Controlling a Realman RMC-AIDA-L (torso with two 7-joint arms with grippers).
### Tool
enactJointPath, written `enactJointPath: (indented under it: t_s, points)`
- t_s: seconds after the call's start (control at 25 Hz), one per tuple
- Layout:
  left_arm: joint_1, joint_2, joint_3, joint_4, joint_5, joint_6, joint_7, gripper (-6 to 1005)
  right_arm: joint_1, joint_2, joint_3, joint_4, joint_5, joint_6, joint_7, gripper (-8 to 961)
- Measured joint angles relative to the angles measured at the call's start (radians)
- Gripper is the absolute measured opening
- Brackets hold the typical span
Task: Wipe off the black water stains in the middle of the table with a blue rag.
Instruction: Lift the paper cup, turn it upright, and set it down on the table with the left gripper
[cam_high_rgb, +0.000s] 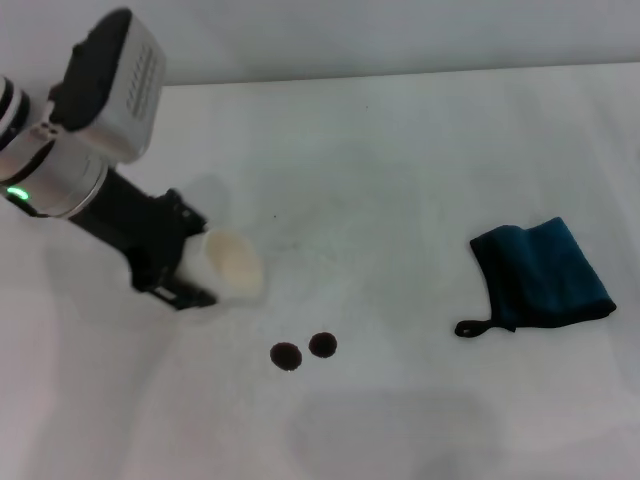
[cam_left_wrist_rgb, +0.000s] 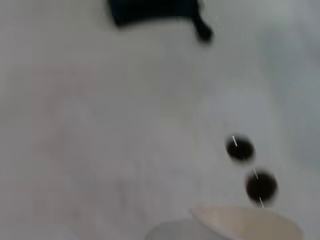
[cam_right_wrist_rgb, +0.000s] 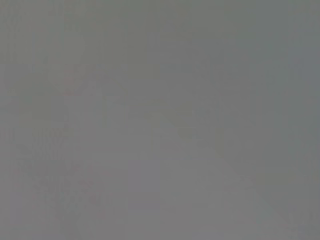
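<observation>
While angled downward, the left end effector (cam_high_rgb: 205, 272) grips a paper cup (cam_high_rgb: 232, 265).

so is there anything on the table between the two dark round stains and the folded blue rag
No. In the head view only bare white tabletop lies between the two dark brown-black round stains and the folded dark teal-blue rag.
</observation>
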Motion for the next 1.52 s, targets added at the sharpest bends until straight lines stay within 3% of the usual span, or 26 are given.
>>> enactJointPath:
  t_s: [0.28,0.92,1.28,1.52]
  points:
    - [0.102,-0.001,-0.001,-0.007,-0.24,0.017,-0.002,651,-0.021,-0.003,-0.048,-0.015,-0.003,0.023,0.003,857]
    - [0.524,-0.005,-0.002,0.03,-0.931,-0.007,0.21,633,-0.046,-0.006,-0.126,-0.055,-0.015,0.018,-0.006,858]
    - [0.712,-0.004,-0.003,0.248,-1.154,-0.105,0.433,635,-0.049,-0.006,-0.154,-0.084,-0.015,0.013,-0.009,858]
    - [0.776,-0.004,-0.003,0.359,-1.235,-0.173,0.543,634,-0.047,-0.006,-0.155,-0.103,-0.014,0.005,-0.009,857]
